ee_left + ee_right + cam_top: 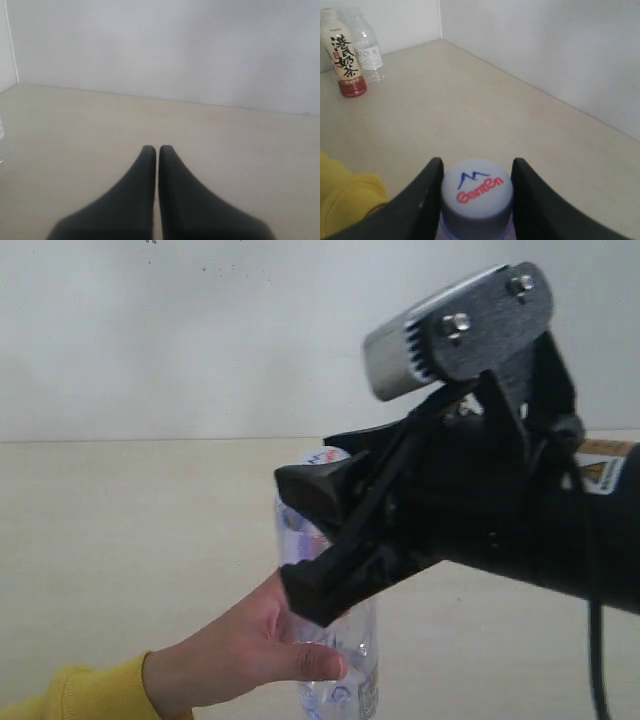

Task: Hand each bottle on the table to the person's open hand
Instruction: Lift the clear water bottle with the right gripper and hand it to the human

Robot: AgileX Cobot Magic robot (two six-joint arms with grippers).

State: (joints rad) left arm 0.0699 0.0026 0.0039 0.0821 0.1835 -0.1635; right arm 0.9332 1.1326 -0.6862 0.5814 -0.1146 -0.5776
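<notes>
One purple bottle (355, 645), upright, is clamped near its top between the right gripper (477, 164) fingers; the hand (245, 640) grips its lower body. Milk-tea bottle (344, 55) and ATOUR bottle (366, 47) stand together on the table (470, 100). Left gripper (157, 149) fingers are pressed together, empty.

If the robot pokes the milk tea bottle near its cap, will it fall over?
Probably yes: the milk tea bottle stands tall and narrow, so a high push would likely tip it. It looks filled nearly to the neck, so it is probably heavyish. Being round, it might roll, perhaps into the water bottle right beside it.
</notes>
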